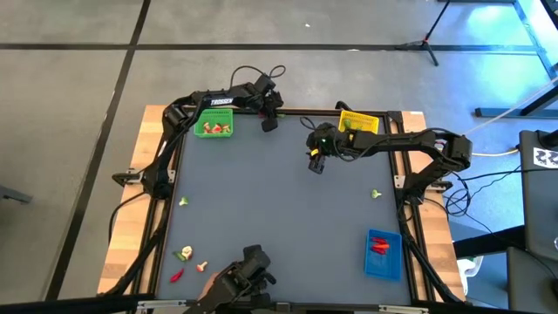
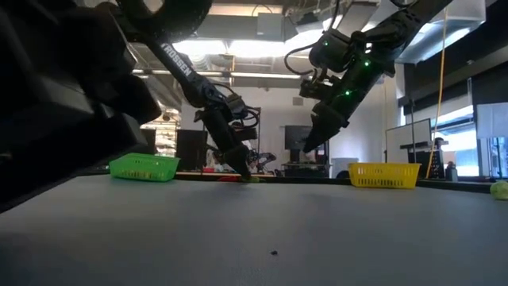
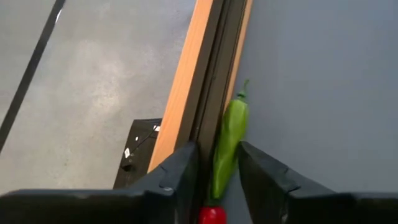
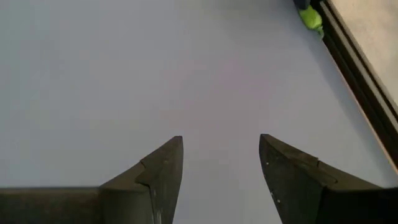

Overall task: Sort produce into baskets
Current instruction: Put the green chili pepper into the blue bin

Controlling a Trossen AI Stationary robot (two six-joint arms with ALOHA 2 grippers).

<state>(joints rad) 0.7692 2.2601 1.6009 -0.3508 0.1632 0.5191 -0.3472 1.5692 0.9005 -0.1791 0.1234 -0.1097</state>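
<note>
A green chili-like pepper [image 3: 229, 140] lies along the table's far rail [image 3: 208, 93], with a small red piece [image 3: 211, 215] at its near end. My left gripper [image 3: 219, 177] is down at the table's far edge, right of the green basket [image 1: 214, 123]. It is open, with one finger on each side of the pepper; it also shows in the high view [image 1: 269, 120]. My right gripper [image 4: 221, 168] is open and empty, raised over the table near the yellow basket [image 1: 359, 122]; it also shows in the high view [image 1: 316, 163]. The blue basket [image 1: 384, 255] sits at the near right. My left gripper's fingers [image 3: 258, 174] stand on either side of the green pepper's thick end [image 3: 222, 171], lying along it at table height. Whether they touch it, I cannot tell. The pepper lies flat on the table against the rail.
Loose pieces lie on the table: a green one [image 1: 376, 194] at the right edge, a green one [image 1: 183, 202] at the left edge, and a small cluster [image 1: 187, 260] at the near left. Red pieces lie in the blue basket. The middle of the table is bare.
</note>
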